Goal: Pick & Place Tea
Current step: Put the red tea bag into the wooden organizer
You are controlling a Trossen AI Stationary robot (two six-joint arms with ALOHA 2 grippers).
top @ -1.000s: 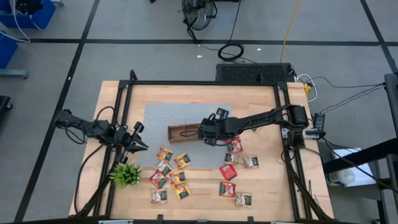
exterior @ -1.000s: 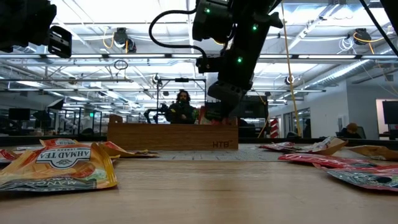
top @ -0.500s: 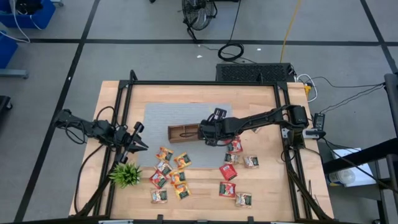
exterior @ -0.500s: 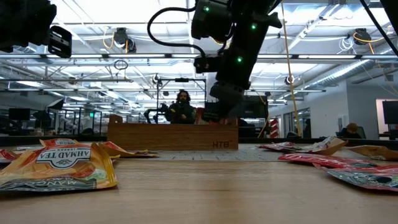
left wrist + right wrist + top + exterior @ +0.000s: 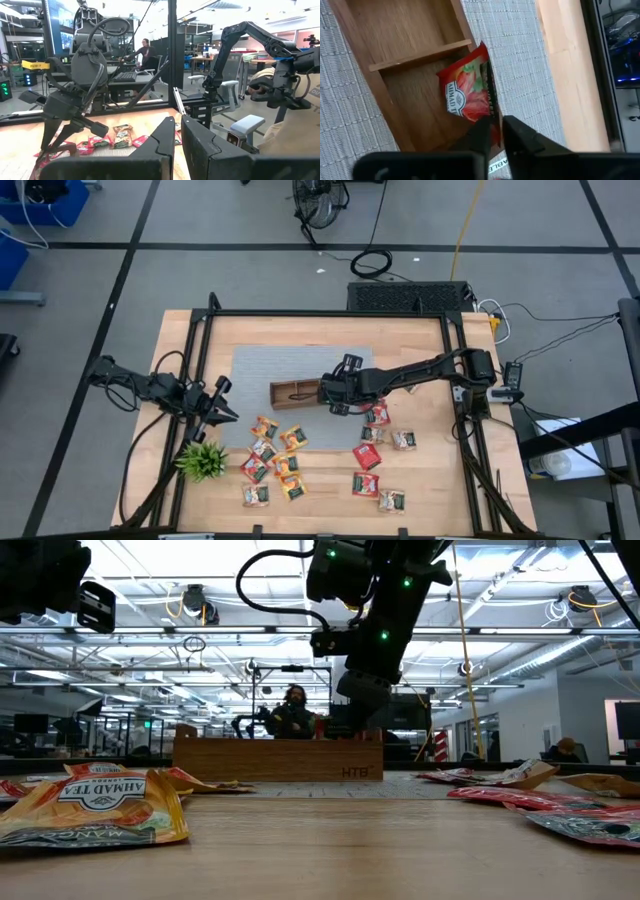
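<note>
Red sachet [image 5: 467, 92] in brown wooden tray [image 5: 410, 60], grey woven mat [image 5: 255, 370], pale wood worktop [image 5: 440, 480], green plant [image 5: 203, 460]

Workshop floor and open-plan lab surrounding the bench.

Grey floor [image 5: 250, 290] marked by dark lines into large squares. A fan [image 5: 318, 198] stands beyond the table's far edge, with a coiled black cable [image 5: 372, 262] and a yellow cord [image 5: 466, 220] lying on the floor near it. Blue bins [image 5: 30, 205] sit at the far left. Low view: exposed ceiling trusses [image 5: 200, 635] with bright strip lights, desks and monitors behind, one person [image 5: 292, 712] seated in the distance. Left wrist view: office chairs [image 5: 235, 95] and glass partitions.
</note>
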